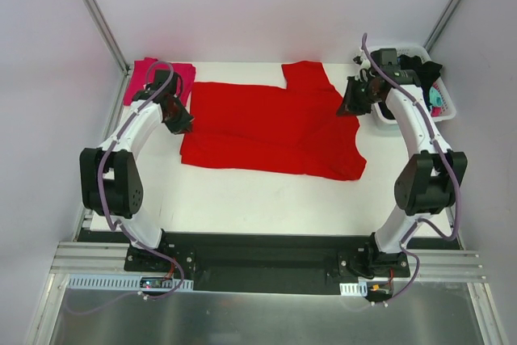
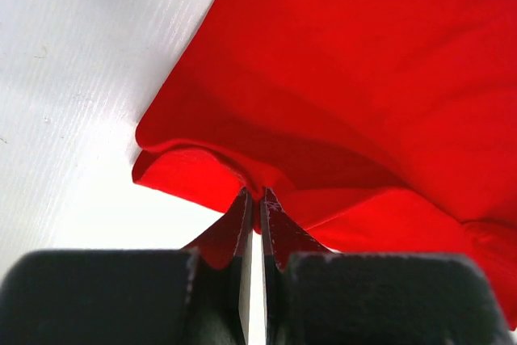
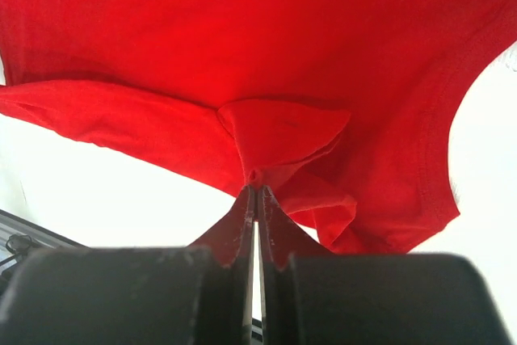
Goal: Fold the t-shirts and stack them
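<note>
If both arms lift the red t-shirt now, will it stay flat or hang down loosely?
Probably floppy: the red t-shirt bunches into folds where the left fingers and right fingers pinch it. Its unheld middle would likely sag between them. It seems light, being thin cloth.

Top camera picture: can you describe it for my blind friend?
Two robot arms pinch a big red t-shirt spread on a white table, the left gripper at one side, the right gripper at the other. A pink shirt lies at the far left corner, a basket of clothes at the far right.
</note>
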Motion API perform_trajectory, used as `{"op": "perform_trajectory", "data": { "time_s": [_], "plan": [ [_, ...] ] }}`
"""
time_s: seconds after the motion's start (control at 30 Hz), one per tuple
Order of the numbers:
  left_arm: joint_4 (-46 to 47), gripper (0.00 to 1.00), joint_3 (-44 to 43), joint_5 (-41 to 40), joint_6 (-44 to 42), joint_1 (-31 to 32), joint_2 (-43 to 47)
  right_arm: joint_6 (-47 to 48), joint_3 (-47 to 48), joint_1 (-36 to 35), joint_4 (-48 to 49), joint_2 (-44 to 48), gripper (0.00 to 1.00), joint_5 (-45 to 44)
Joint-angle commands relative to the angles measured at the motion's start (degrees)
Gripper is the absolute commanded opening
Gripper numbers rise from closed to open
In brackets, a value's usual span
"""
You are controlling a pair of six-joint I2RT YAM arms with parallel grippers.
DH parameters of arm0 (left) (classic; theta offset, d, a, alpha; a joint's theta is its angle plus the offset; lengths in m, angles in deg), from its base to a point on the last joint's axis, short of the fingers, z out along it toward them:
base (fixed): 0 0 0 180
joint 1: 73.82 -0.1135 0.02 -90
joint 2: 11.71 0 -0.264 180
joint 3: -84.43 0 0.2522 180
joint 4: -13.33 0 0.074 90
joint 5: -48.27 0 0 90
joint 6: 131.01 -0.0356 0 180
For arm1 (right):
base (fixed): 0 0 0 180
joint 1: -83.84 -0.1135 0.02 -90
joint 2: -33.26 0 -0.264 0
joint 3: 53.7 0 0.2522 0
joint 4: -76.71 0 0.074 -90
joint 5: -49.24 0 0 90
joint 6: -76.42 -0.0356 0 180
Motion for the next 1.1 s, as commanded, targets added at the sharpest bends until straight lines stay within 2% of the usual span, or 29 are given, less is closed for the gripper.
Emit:
{"op": "perform_trajectory", "data": {
  "time_s": [0.0, 0.47, 0.8, 0.9, 0.97, 1.07],
  "plan": [
    [-0.84, 0.00, -2.37, -0.82, 1.00, -0.66, -1.32, 0.41, 2.29, -0.19, 1.98, -1.98, 0.01, 0.69],
    [-0.84, 0.00, -3.69, -3.54, 1.44, -0.75, -5.10, 1.38, 8.62, -0.10, 2.24, -9.98, 0.01, -0.01],
    [-0.84, 0.00, -7.38, -3.19, 1.71, -1.98, -10.11, 2.87, 14.59, -0.02, 0.13, -15.16, 0.01, -4.23],
    [-0.84, 0.03, -8.78, -2.75, 1.97, -2.59, -11.78, 3.22, 16.09, 0.68, -0.13, -16.31, 0.04, -4.24],
    [-0.84, 0.06, -9.57, -2.31, 1.88, -2.86, -12.66, 3.05, 18.63, 1.48, -1.53, -18.15, 0.12, -4.06],
    [-0.84, 0.07, -10.63, -2.92, 1.53, -3.12, -12.75, 3.05, 20.49, 2.36, -1.72, -19.21, 0.15, -3.79]
  ]
}}
